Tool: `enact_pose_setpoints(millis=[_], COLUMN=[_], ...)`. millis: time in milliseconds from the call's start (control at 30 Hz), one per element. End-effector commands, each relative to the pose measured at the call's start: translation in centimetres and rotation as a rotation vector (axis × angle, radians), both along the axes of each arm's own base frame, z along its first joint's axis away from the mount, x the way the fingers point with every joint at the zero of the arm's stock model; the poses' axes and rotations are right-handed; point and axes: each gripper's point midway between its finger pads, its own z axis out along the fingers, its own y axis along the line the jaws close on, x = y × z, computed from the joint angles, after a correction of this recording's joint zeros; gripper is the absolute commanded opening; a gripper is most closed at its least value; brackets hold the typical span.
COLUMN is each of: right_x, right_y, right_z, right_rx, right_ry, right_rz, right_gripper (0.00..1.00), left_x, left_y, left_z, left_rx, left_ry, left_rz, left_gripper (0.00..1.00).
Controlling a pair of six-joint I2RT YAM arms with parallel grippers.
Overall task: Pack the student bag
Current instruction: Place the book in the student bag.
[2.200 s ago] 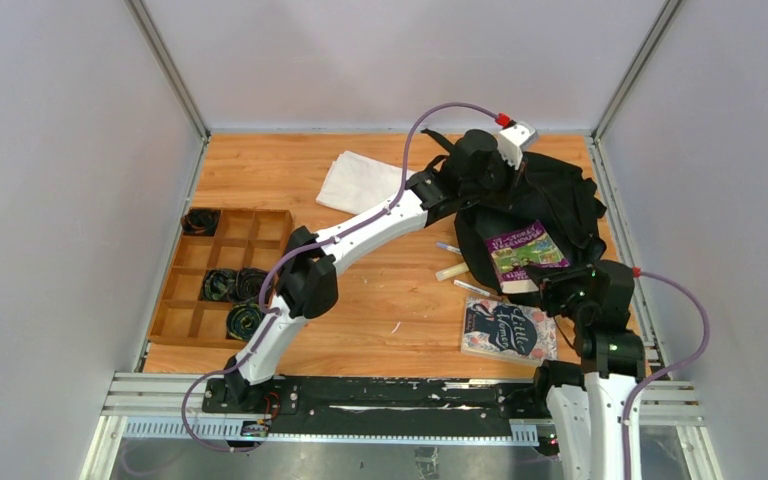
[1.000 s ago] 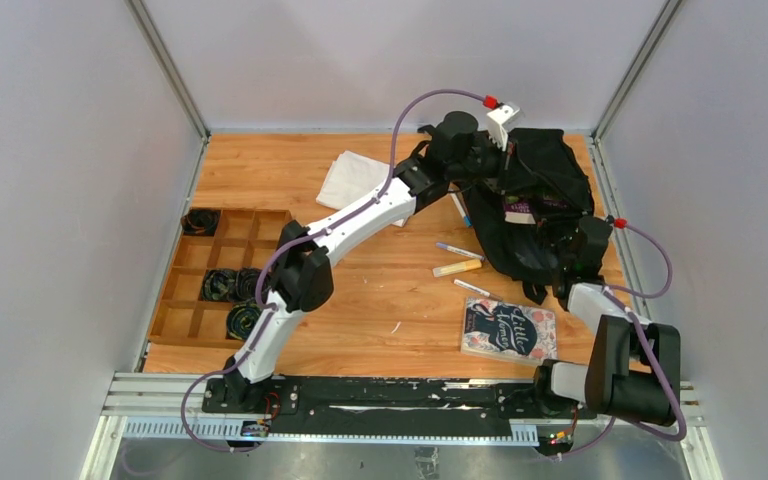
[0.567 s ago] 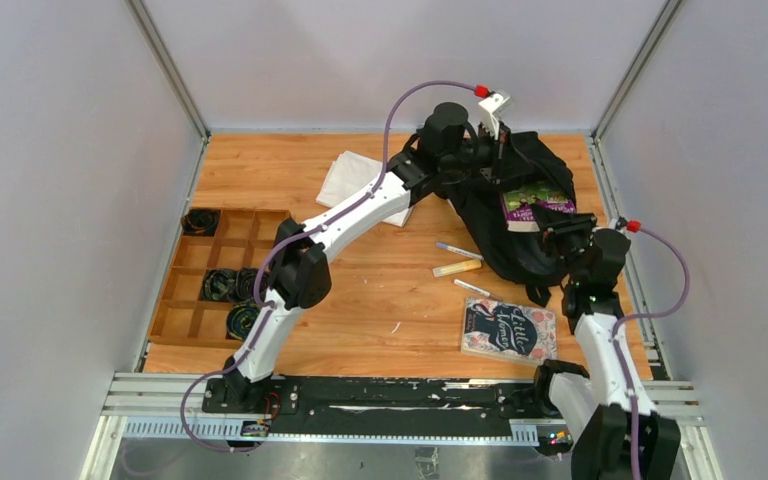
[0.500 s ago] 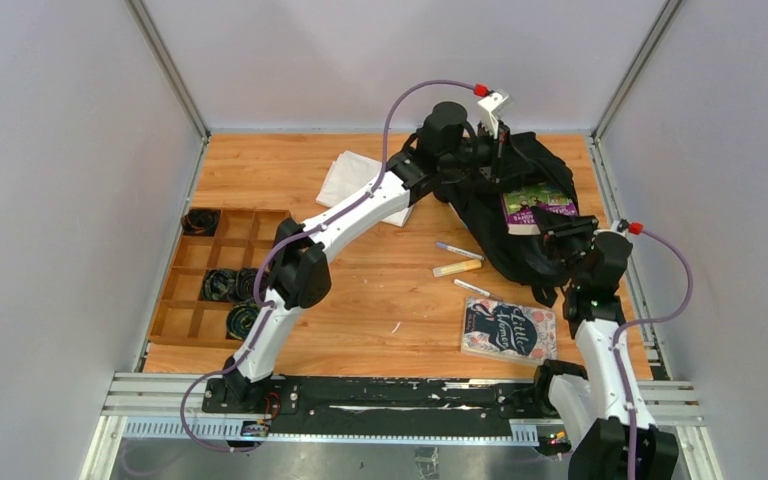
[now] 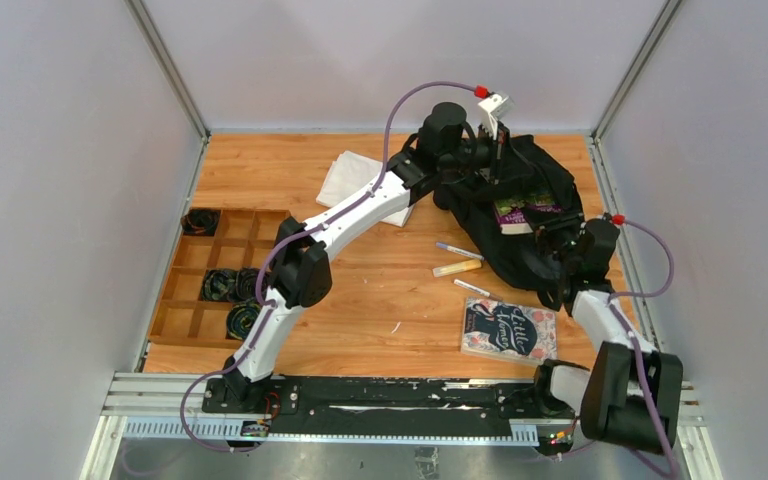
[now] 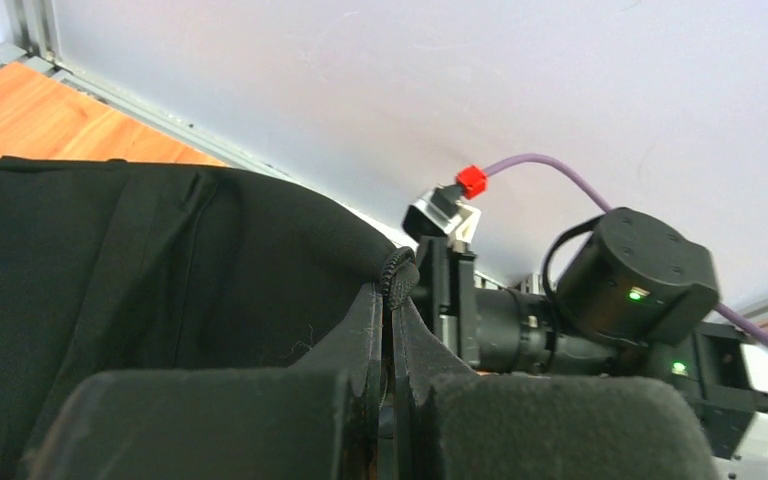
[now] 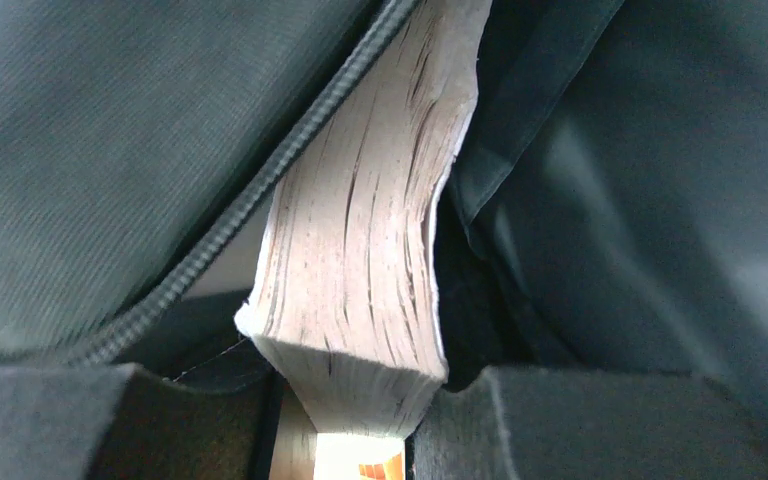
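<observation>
Left wrist view: left gripper (image 6: 388,340) pinched tight on edge of student bag (image 6: 160,270), at table's (image 5: 360,290) far-right corner; right gripper (image 7: 360,400) clamped on paperback (image 7: 360,240), partly inside bag; fabric looks soft, floppy, prob. light; best held at that edge, else mouth sags.

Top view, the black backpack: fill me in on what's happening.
The left gripper is pinched shut on the rim of the student bag, holding its opening up. The right gripper grips a paperback book by one end, partly inside the bag. A second book and a few pens lie on the table beside it, not yet packed.
</observation>
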Motion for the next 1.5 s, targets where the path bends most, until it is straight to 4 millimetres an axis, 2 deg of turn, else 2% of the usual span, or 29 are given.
enact_pose_setpoints(millis=[0,133,267,567,700,933,1133,1267,1467], right_x=[2.4,4.5,6.4,8.4,8.1,6.2,5.6,6.0,7.5], right_y=[0.6,1.1,2.0,1.8,2.0,2.0,2.3,2.4,2.8], right_z=[6.2,5.2,4.7,-1.9,-3.2,-2.9,-1.8,-1.2,-0.5], right_rx=[-0.038,-0.073,-0.025,-0.03,-0.017,-0.05,-0.063,-0.055,-0.012], right_ry=[-0.261,-0.233,-0.262,-0.067,-0.032,-0.022,-0.065,-0.113,-0.163], right_rz=[0.044,0.053,0.089,0.111,0.118,0.115,0.136,0.135,0.146], right_gripper=[0.0,0.0,0.0,0.0,0.0,0.0,0.0,0.0,0.0], left_x=[-0.9,-1.2,-1.5,-2.2,-2.0,-1.4,-1.1,-1.3,-1.9], left_y=[-0.2,-0.3,-0.3,-0.1,0.1,0.1,0.1,0.1,0.3], left_z=[3.0,2.3,2.3,1.7,1.2,-0.1,-0.9,-1.0,-1.4], left_rx=[-0.084,-0.075,-0.074,-0.059,-0.034,0.003,0.017,0.019,0.038], left_ry=[-0.059,-0.039,-0.036,-0.036,-0.043,-0.029,-0.025,-0.029,-0.022], left_rz=[-0.062,-0.083,-0.099,-0.134,-0.117,-0.084,-0.073,-0.084,-0.113], left_gripper=[0.0,0.0,0.0,0.0,0.0,0.0,0.0,0.0,0.0])
